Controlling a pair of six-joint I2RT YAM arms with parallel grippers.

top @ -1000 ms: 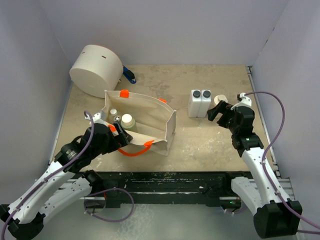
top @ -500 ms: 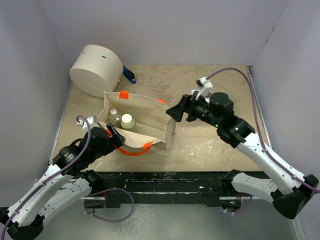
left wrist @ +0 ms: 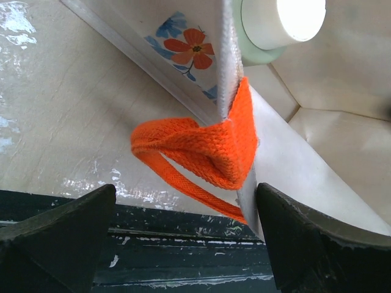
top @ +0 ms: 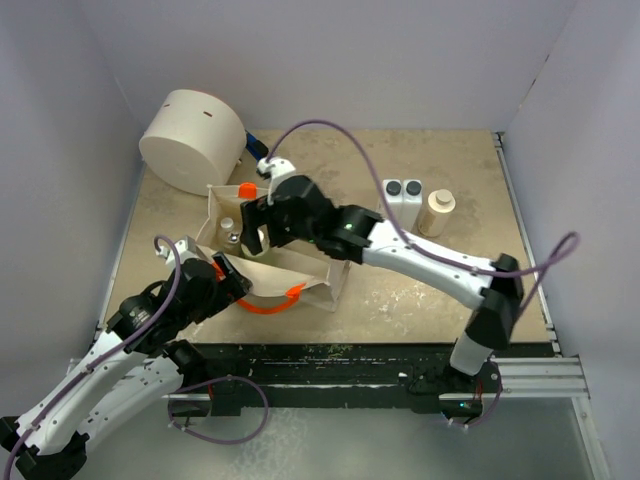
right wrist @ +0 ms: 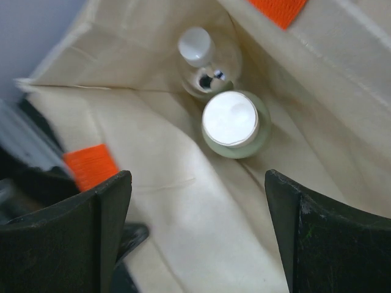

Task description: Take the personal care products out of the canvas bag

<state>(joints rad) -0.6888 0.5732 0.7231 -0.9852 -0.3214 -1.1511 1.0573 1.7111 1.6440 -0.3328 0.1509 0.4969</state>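
Note:
The canvas bag [top: 300,255] stands open at centre left, with orange handles [top: 268,302]. My right gripper [top: 258,224] hangs open over its mouth. In the right wrist view [right wrist: 197,180] it is open above the pale green bottle [right wrist: 231,123] and the silvery-capped bottle [right wrist: 204,60], both inside the bag [right wrist: 183,213]. My left gripper [top: 222,273] is open at the bag's near left corner. Its jaws straddle the orange handle [left wrist: 195,149] without closing on it. Two white square bottles [top: 400,203] and the cream round one [top: 438,211] stand on the table at the right.
The large cream cylinder [top: 192,140] with a blue handle [top: 256,147] lies at the back left, close behind the bag. Grey walls close in the table on three sides. The right arm [top: 430,260] stretches across the middle of the table.
My right arm has swung from the right side, leaving the cream round bottle standing by the white ones, across to the bag's mouth. My left gripper has stayed at the bag's corner.

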